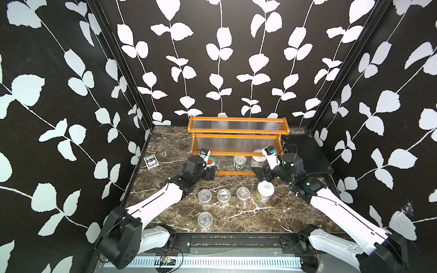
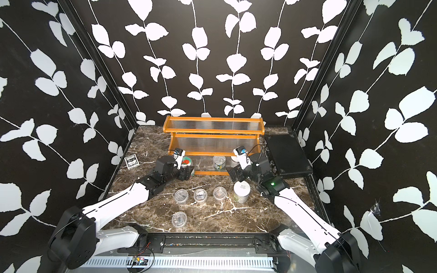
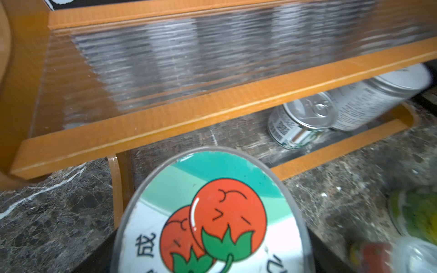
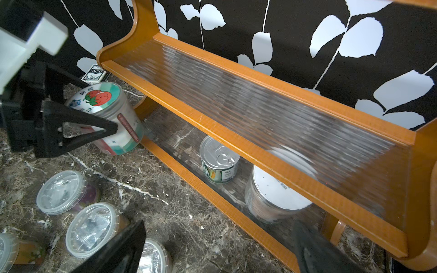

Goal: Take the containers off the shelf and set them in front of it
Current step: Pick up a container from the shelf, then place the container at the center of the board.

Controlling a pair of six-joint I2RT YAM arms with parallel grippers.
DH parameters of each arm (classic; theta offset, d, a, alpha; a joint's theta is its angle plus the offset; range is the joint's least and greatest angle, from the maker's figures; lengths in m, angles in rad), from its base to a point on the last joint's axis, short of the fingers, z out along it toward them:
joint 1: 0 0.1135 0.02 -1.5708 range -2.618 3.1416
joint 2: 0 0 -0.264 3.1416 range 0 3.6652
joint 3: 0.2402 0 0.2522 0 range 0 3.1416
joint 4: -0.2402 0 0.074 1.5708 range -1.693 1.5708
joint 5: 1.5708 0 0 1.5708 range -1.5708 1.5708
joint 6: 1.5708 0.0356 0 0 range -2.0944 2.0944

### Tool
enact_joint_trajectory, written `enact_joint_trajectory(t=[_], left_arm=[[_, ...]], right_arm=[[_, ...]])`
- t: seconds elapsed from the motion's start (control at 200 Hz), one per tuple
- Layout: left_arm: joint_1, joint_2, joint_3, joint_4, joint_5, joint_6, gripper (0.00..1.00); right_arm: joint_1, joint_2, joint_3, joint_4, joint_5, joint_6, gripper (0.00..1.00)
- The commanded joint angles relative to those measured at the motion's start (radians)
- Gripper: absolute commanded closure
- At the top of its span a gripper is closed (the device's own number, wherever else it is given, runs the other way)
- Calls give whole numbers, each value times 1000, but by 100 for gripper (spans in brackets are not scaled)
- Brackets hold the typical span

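The left gripper (image 1: 212, 169) clamps the tomato jar (image 4: 111, 111); the right gripper (image 1: 262, 174), spread and empty, faces the white jar (image 4: 276, 193) just beyond, on the shelf (image 1: 238, 137).

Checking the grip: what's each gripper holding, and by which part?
Left gripper grips the tomato jar by its sides. Right gripper is open, holding nothing.

The shelf (image 4: 189, 115) partly hides a white-lidded jar (image 4: 274, 196).
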Motion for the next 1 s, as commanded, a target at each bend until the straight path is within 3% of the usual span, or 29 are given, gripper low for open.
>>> enact_joint_trajectory(t=[0.0, 0.165, 0.29, 0.735, 0.895, 0.995], left_arm=[[-6, -81, 3, -85, 41, 37, 28], [-21, -166, 43, -203, 72, 55, 28], [-81, -196, 112, -302, 52, 50, 28], [-658, -182, 161, -354, -344, -135, 27], [-783, -168, 100, -314, -391, -184, 26], [-804, -146, 60, -286, -357, -202, 26]], right_arm=[[-6, 6, 1, 9, -3, -8, 0], [-5, 6, 13, -6, 13, -24, 0], [-7, 7, 22, -15, 22, -34, 0], [-51, -22, 35, -66, 43, -71, 0], [-73, -37, 23, -68, 36, -78, 0], [-77, -43, 22, -67, 35, -78, 0]])
